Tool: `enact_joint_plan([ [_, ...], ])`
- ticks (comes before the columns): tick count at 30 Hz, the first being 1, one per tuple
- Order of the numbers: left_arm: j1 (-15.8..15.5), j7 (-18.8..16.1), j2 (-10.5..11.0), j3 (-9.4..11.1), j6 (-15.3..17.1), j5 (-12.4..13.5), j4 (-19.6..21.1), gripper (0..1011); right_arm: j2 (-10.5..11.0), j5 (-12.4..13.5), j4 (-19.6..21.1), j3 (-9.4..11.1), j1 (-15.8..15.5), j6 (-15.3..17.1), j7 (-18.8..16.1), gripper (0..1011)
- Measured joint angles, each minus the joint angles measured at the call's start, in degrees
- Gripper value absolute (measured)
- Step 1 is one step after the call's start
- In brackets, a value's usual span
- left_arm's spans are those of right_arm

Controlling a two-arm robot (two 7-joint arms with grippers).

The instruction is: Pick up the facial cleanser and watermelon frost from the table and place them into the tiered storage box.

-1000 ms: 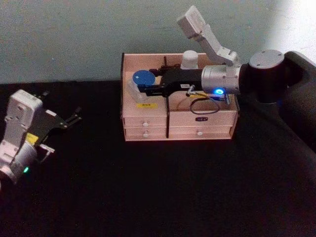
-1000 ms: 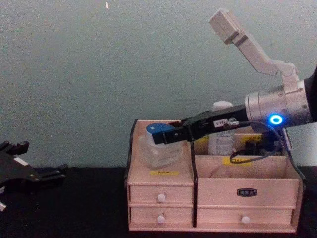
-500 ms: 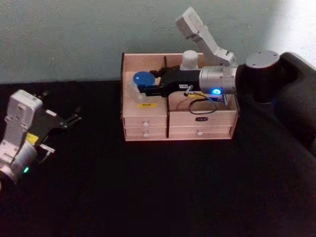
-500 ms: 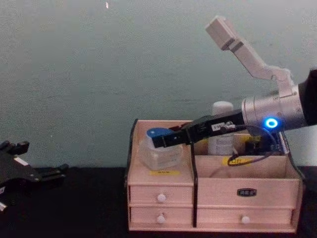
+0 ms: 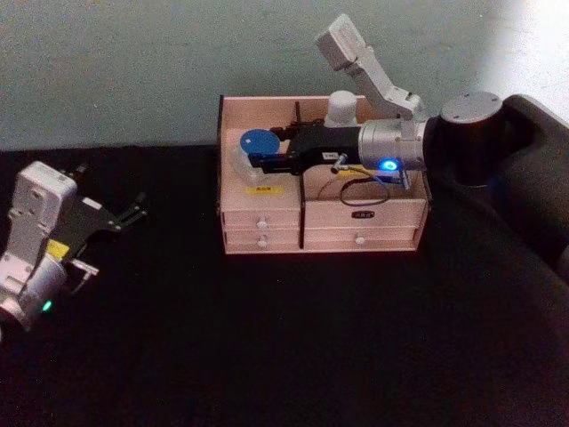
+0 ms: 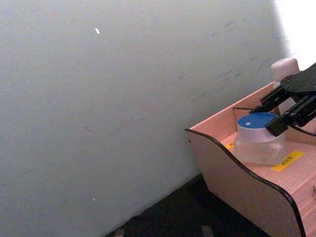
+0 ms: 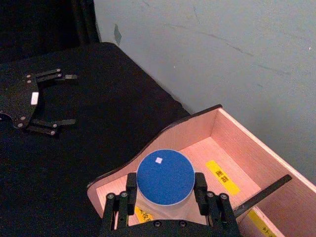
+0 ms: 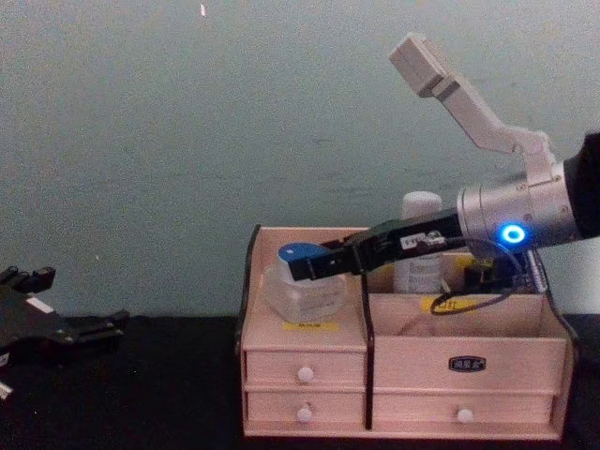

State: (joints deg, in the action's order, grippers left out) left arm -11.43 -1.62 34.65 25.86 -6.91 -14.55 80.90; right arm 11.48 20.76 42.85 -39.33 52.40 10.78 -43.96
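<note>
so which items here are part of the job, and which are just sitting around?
Job:
- blue-lidded jar, gripped by the right gripper in the left compartment
- white-capped bottle, standing in the back right compartment
- tiered storage box

Bystanders:
- left gripper, open, parked at the table's left side
- black table
- wall

A clear jar with a blue lid (image 5: 256,144) sits upright between the claw's (image 5: 267,163) fingers, inside the pink wooden organiser's (image 5: 267,233) left compartment.

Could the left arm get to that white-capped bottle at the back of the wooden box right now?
Probably not easily: the left gripper sits far off, and the right gripper, around the blue-lidded jar, stretches across the tiered storage box before the bottle.
</note>
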Motion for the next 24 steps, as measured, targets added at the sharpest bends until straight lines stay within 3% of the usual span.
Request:
enact_joint_plan([
  [8,0.00,0.00,0.00,0.00,0.00,0.00,0.00,1001,0.04,0.10,0.12,-0.04,0.00,0.03,0.01,726],
  [18,0.00,0.00,0.00,0.00,0.00,0.00,0.00,1001,0.09,0.15,0.18,-0.08,-0.02,0.05,0.00,1002],
  [24,0.00,0.00,0.00,0.00,0.00,0.00,0.00,1001,0.11,0.16,0.21,-0.09,-0.05,0.08,0.00,1000],
])
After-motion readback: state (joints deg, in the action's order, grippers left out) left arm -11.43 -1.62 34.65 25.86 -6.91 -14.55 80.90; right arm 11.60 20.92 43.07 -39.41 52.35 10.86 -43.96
